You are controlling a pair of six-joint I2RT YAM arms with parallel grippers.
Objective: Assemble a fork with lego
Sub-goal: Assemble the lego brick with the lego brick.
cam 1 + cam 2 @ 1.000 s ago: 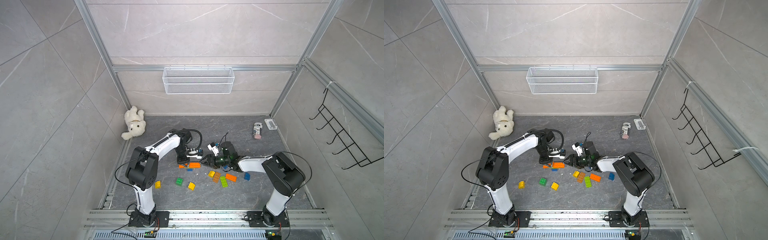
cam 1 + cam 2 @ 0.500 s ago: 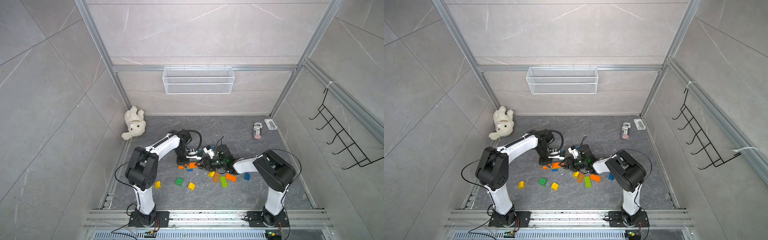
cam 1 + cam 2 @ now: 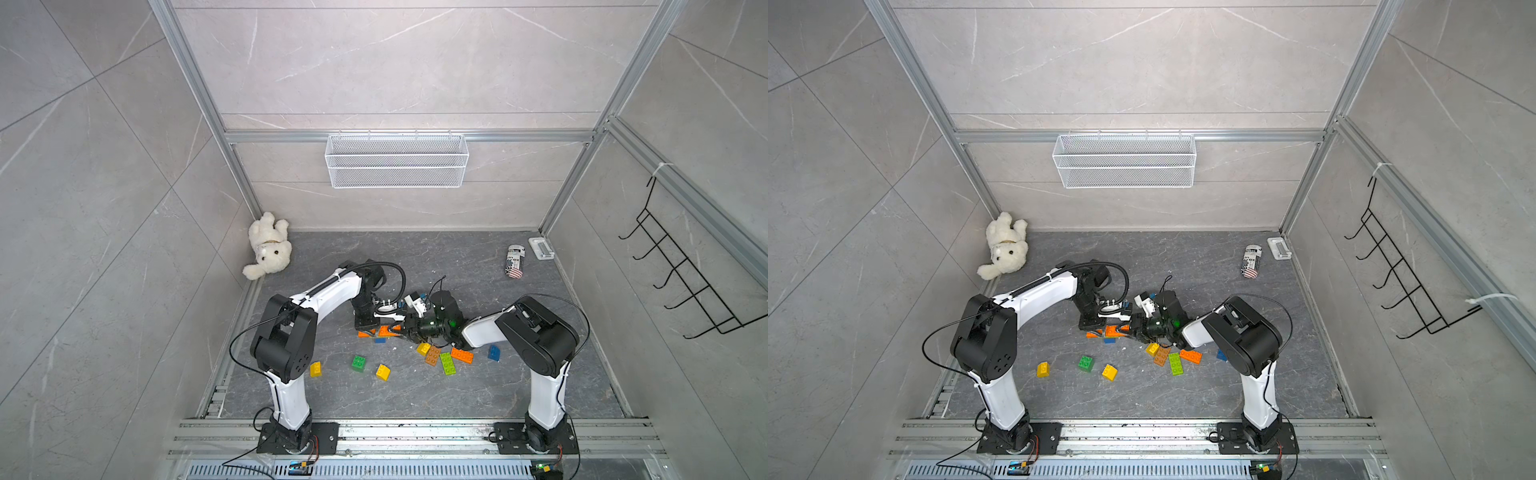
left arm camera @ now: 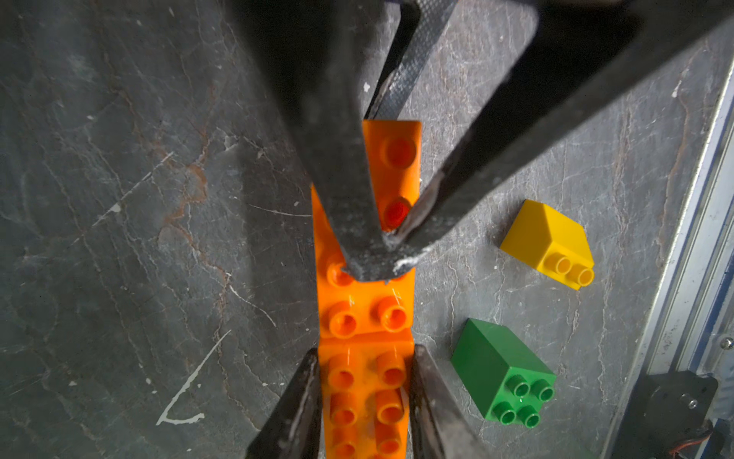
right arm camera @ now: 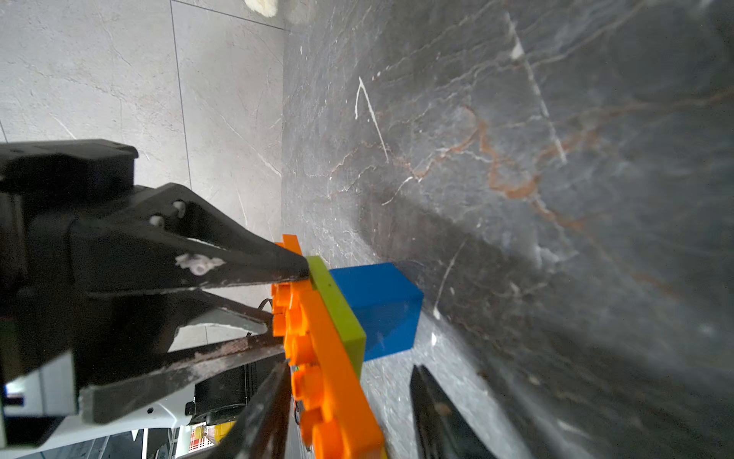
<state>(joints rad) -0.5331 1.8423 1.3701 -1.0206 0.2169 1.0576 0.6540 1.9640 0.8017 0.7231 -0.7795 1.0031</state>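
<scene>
My left tool (image 4: 365, 353) is clamped across the long orange studded plastic lego strip (image 4: 365, 314), at the centre of the dark marbled surface (image 3: 436, 257). My right tool (image 5: 349, 367) straddles its 3 o'clock end, part open. Loose coloured plastic bricks (image 3: 448, 363) lie at 5 o'clock.

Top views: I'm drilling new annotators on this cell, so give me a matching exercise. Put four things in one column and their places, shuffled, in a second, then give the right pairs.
Things
1. teddy bear
2. wire basket
3. small can
4. green square brick

Places
A. on the floor between two yellow bricks
B. far left corner of the floor
C. hung on the back wall
D. lying near the far right corner

Pairs: 1-B, 2-C, 3-D, 4-A
</scene>
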